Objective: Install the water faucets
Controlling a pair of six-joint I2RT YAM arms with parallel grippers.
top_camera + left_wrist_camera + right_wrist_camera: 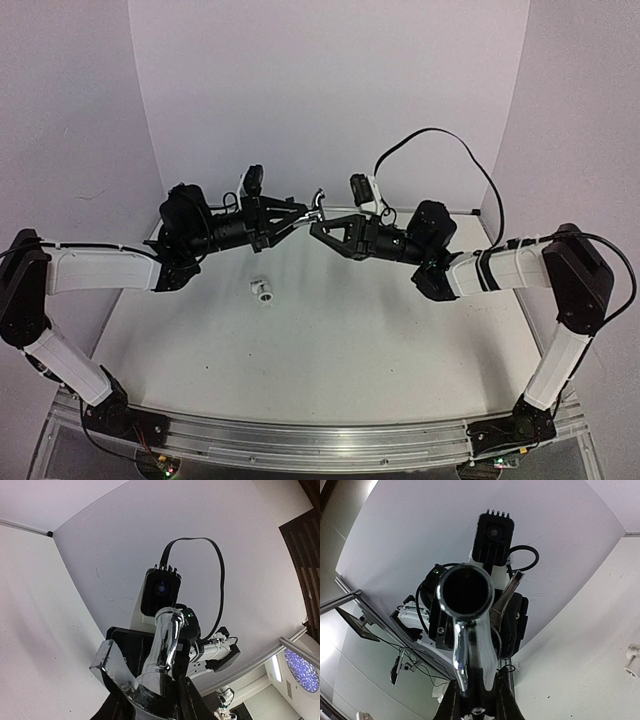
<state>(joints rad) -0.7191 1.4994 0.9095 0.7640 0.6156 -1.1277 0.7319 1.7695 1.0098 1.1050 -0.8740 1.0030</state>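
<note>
Pinched aloft between left gripper point(303, 216) and right gripper point(318, 228): water faucet point(317, 202), seen end-on and hollow from right wrist only. Below, well apart: white elbow fitting point(262, 290) on worktop point(350, 335), away from edges.

Open tabletop point(350, 335), white fitting point(261, 290) (left-centre), faucet point(316, 203) aloft

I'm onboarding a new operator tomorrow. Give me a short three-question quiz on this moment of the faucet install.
1. The faucet is gripped by: A) the left gripper alone; B) the right gripper alone; C) both.
2. True or false: the white elbow fitting lies on the table, touched by neither gripper.
3. Fill in: the faucet is held ___ the table, not resting on it.
Key: 1 C; 2 true; 3 above.
</note>
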